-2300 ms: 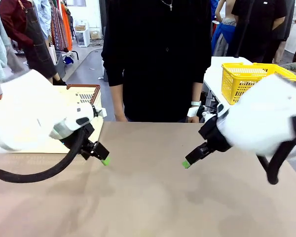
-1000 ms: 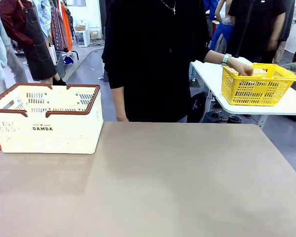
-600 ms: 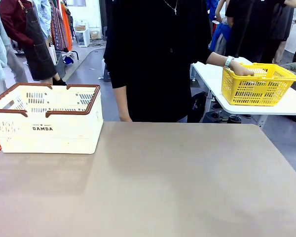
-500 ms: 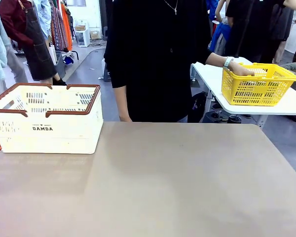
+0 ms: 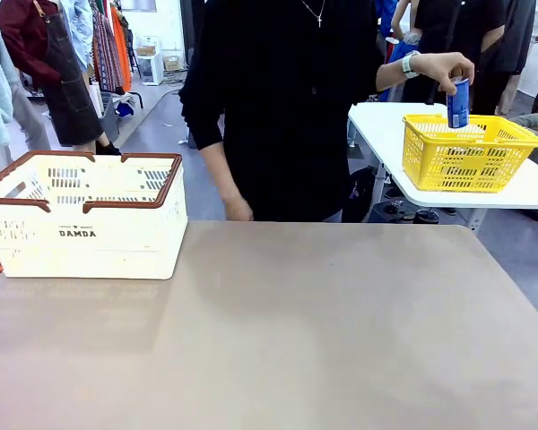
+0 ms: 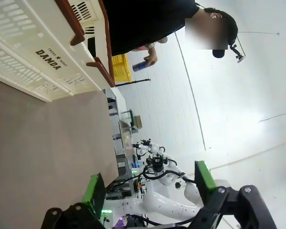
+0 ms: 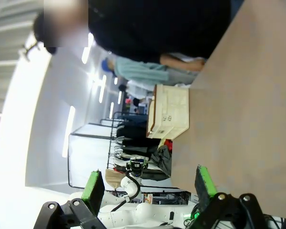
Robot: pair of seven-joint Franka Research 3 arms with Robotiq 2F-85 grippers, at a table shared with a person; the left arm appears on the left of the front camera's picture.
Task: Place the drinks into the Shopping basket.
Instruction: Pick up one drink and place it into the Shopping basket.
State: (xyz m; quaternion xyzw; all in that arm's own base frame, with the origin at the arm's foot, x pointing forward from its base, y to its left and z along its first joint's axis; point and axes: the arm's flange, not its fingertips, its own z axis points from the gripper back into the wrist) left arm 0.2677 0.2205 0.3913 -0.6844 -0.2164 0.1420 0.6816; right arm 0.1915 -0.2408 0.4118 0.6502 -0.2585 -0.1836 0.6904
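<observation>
grey floor [image 5: 157,121], clothes rack [image 5: 108,45], white side table [image 5: 381,134]

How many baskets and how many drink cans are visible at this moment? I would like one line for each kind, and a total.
Baskets: 2, the cream-white Shopping basket and the yellow mesh basket
Drink cans: 1, the blue can in the person's hand
Total: 3

The brown table [image 5: 323,331] carries the Shopping basket [image 5: 125,246] at its far left corner, upright. Beyond its right side, a white side table [image 5: 386,134] bears a yellow mesh basket [image 5: 466,166].
</observation>
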